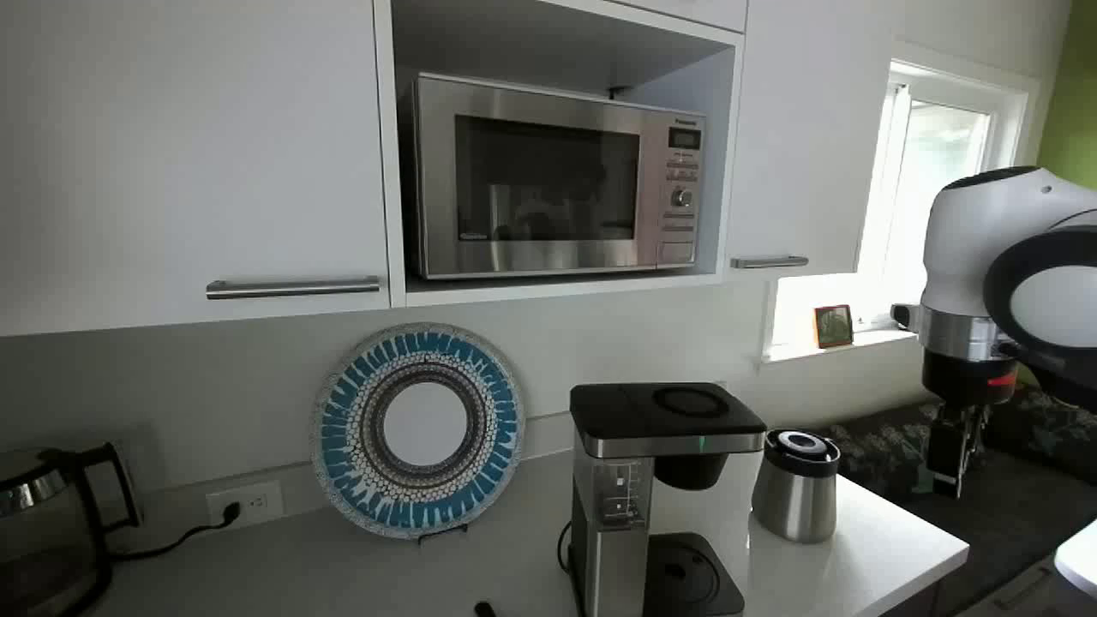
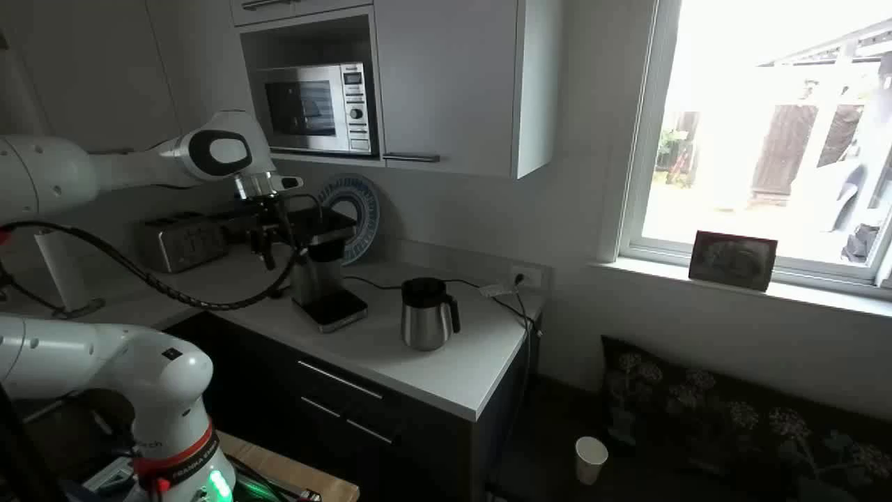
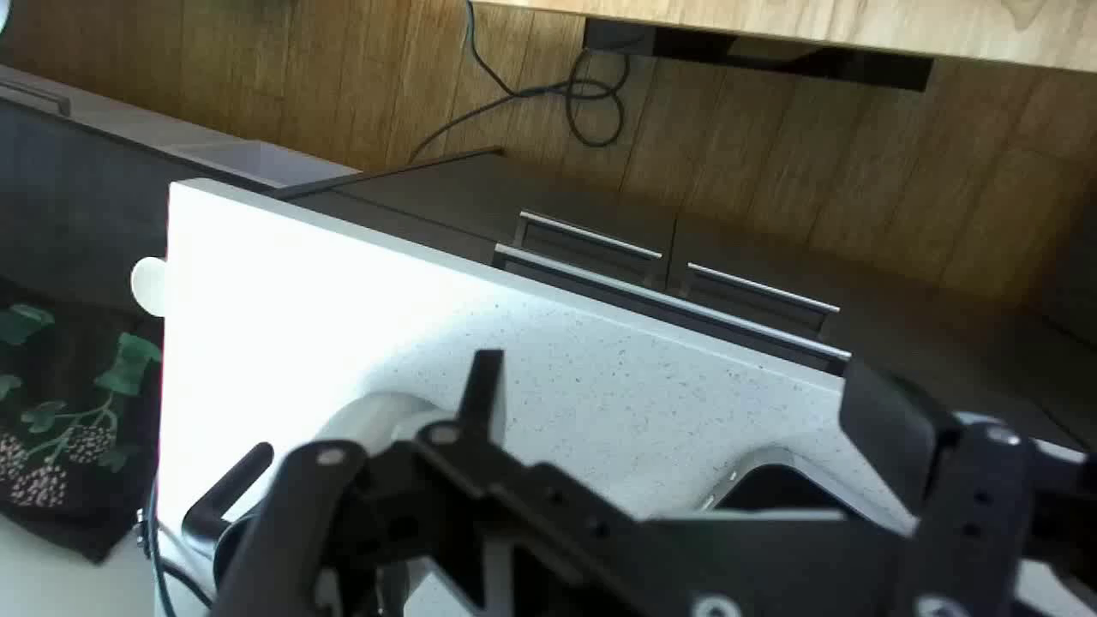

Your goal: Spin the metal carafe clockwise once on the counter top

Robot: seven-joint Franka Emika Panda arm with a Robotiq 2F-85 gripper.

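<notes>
Jaws spread wide, the black two-finger gripper (image 3: 677,390) points down, well apart from the squat brushed-steel metal carafe (image 2: 425,324) in both exterior views. The carafe stands upright on the flat pale white counter top (image 2: 456,376), near its right end, with a dark lid (image 1: 801,467) on top. In an exterior view its dark handle (image 2: 454,314) points right; in the wrist view the gripper hides part of the carafe.

Near it on the left stands the tall black-and-silver coffee machine (image 1: 668,422). Farther left, on the far side, a round disc (image 1: 426,424) patterned in blue, black and white is propped before the wall (image 2: 474,230). Left again come a dark-handled kettle (image 1: 43,531) and a boxy silver toaster (image 2: 191,244). Above the counter a steel-fronted microwave (image 1: 548,180) sits in an open niche between white cupboards (image 1: 188,154). Dark drawers (image 2: 279,390) run along the near side.

To the right, past the counter's end, a dark flower-patterned cushion (image 2: 732,425) sits below a bright window (image 2: 759,139), whose sill (image 2: 655,275) bears a small framed picture (image 2: 732,260). A white cup (image 2: 589,460) shows beside the cushion; what it rests on is too dark to tell. A white jointed arm (image 2: 136,167) carries the gripper.
</notes>
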